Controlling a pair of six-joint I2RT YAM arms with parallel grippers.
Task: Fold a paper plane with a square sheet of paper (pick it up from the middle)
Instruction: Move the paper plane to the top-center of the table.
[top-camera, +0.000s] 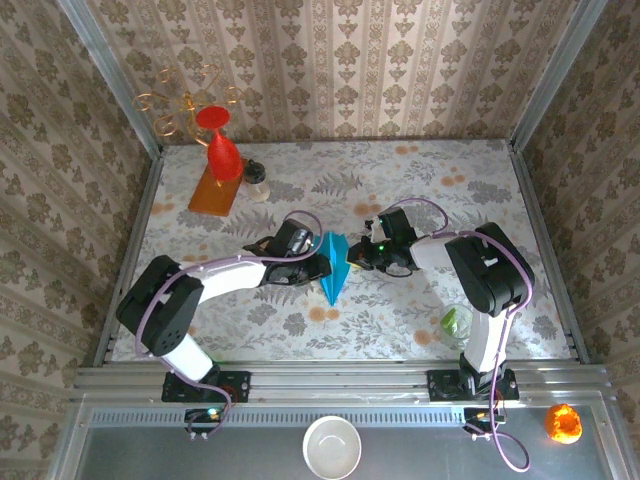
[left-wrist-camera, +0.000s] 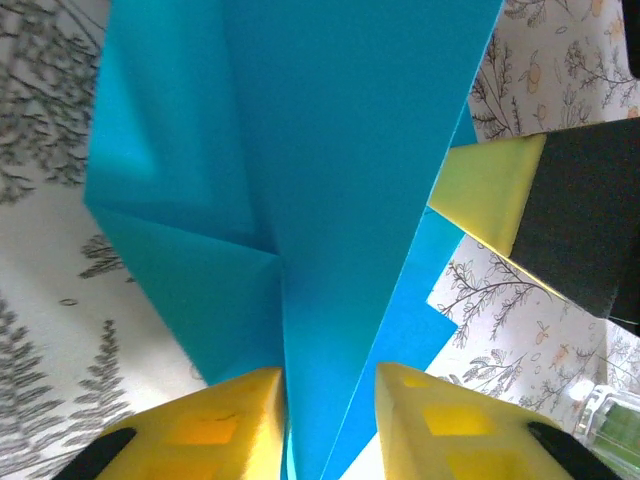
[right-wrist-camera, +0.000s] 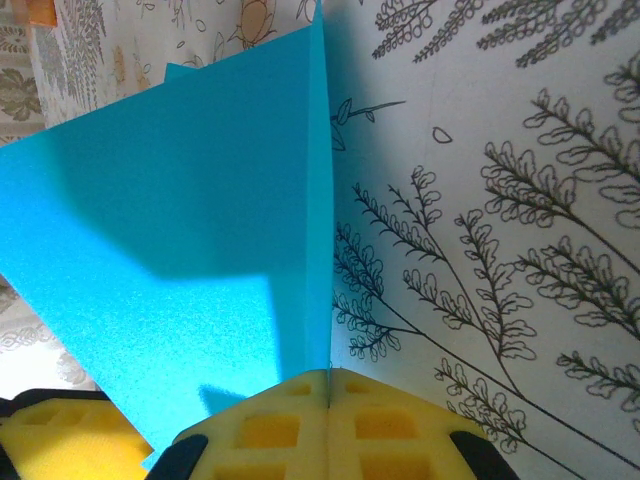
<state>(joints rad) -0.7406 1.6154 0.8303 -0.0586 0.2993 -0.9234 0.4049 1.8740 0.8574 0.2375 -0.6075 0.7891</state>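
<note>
The flowered worktop (top-camera: 470, 190) is boxed in by wallpapered walls on three sides, and both arms reach inward to meet near its middle. The left arm (top-camera: 200, 285) and right arm (top-camera: 490, 270) face each other across the paper plane (top-camera: 332, 265), a teal dart standing on edge with its point aimed back toward the arms' bases. Whether its lower edge touches the surface I can't tell. I'd judge it's held upright so the centre crease can be squeezed from both sides.

The right gripper (top-camera: 356, 262) has its jaws pressed fully together on one flap, and the paper's edge comes straight out of the seam between the pads. The left gripper (left-wrist-camera: 330, 425) has its jaws a little apart with the folded body running between them. I can't tell whether they truly pinch it.

There's bare worktop ahead of and behind the paper. The orange board (top-camera: 213, 190) carrying the red vase (top-camera: 222, 150) stands well apart at the far left, with a small jar (top-camera: 257, 178) just beside it. A glass (top-camera: 457, 325) near the right arm's base looks like the one thing to mind.
</note>
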